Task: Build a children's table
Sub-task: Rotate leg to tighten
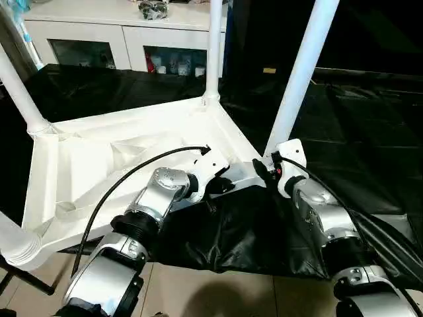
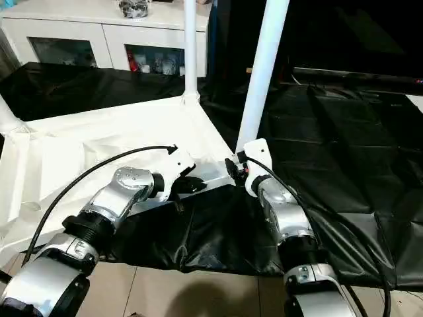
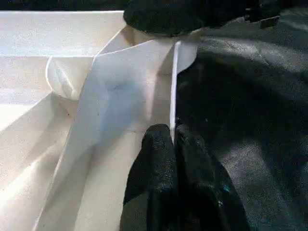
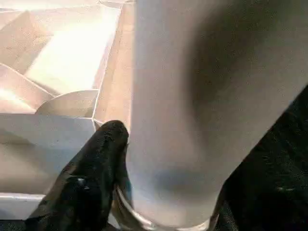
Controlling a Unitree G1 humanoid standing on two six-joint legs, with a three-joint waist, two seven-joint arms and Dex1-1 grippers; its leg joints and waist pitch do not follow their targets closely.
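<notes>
The children's table lies upside down, its white ribbed top (image 1: pixel 99 158) on the black work table. Three legs stand in corner sockets: one at the far corner (image 1: pixel 213 46), one on the left (image 1: pixel 16 86) and one at the near right corner (image 1: pixel 301 72). A further leg (image 1: pixel 13 241) shows at the near left edge. My left gripper (image 1: pixel 221 187) is shut on the top's thin near rim (image 3: pixel 174 82), pinched between its fingertips (image 3: pixel 159 139). My right gripper (image 1: pixel 268 168) clasps the base of the near right leg (image 4: pixel 202 96), one finger (image 4: pixel 103 144) pressed against it, the other hidden behind.
The black-covered work table (image 1: pixel 370 145) stretches to the right and back. Its sheet hangs over the front edge above the tiled floor (image 1: pixel 218 290). A white cabinet (image 1: pixel 99 33) with glass doors stands behind.
</notes>
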